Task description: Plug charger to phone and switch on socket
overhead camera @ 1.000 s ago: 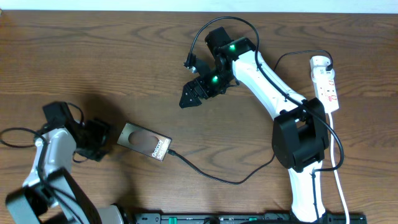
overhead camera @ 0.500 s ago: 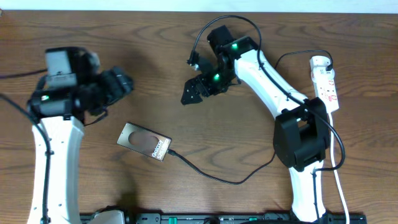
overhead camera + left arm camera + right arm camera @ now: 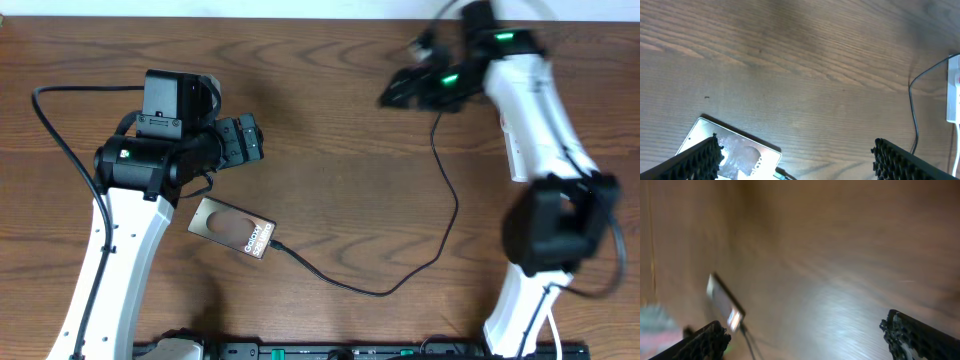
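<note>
On the wooden table [image 3: 330, 190], left of centre, the phone [image 3: 232, 228] lies flat, screen up, angled w/ its "Galaxy" end toward the lower right. The charger [image 3: 380, 292] has its plug tip meeting that end of the phone. From there the thin black cable sags toward the front edge, loops round and climbs the right-centre of the table up to the blurred right arm [image 3: 530, 110]. Its adapter end can't be made out. The socket [image 3: 955, 90] can't be picked out overhead. In the left wrist view it shows only as a sliver of white power strip at the right border, w/ the cable curving up beside it. Switch state can't be told.

The left gripper [image 3: 246, 140] hovers over the table just behind the phone, not touching it. In the left wrist view its fingers [image 3: 697, 159] are wide apart w/ nothing between them, and the phone's far edge lies below the left one.

The right gripper [image 3: 393, 93] is near the far edge, right of centre, well apart from the phone & heavily smeared. In the right wrist view its fingers [image 3: 912, 335] are spread wide & empty, and the phone shows small and blurred at left, cable trailing from it.
</note>
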`<state>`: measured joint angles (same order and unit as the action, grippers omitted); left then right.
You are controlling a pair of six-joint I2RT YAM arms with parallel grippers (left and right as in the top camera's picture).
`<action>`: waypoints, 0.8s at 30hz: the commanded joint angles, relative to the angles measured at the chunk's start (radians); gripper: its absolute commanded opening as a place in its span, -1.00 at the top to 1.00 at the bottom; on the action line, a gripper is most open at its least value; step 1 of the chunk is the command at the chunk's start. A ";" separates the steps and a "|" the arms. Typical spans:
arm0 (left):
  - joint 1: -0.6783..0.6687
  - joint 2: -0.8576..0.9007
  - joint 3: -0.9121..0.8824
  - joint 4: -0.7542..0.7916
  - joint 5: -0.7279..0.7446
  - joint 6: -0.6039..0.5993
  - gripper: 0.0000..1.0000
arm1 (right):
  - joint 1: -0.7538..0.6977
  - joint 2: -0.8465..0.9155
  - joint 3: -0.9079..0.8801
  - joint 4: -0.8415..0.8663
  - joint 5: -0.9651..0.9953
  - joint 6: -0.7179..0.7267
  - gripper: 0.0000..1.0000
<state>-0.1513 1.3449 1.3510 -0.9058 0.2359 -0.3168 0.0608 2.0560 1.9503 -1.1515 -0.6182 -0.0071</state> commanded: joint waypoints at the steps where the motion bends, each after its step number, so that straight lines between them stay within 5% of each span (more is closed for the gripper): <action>1: 0.000 -0.004 0.024 0.000 -0.021 0.017 -0.89 | -0.116 -0.175 0.040 0.008 0.097 0.010 -0.99; 12: 0.000 -0.004 0.018 -0.002 -0.021 0.017 -0.89 | -0.472 -0.325 0.031 -0.023 0.533 0.111 -0.98; 20: 0.000 -0.004 0.010 -0.006 -0.021 0.017 -0.89 | -0.546 -0.203 -0.036 0.027 0.536 -0.026 -0.98; 24: 0.000 -0.004 0.010 -0.007 -0.020 0.017 -0.89 | -0.546 -0.074 -0.036 0.027 0.383 -0.116 -0.98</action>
<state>-0.1516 1.3449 1.3510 -0.9100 0.2295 -0.3134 -0.4835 1.9114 1.9282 -1.1248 -0.1154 -0.0147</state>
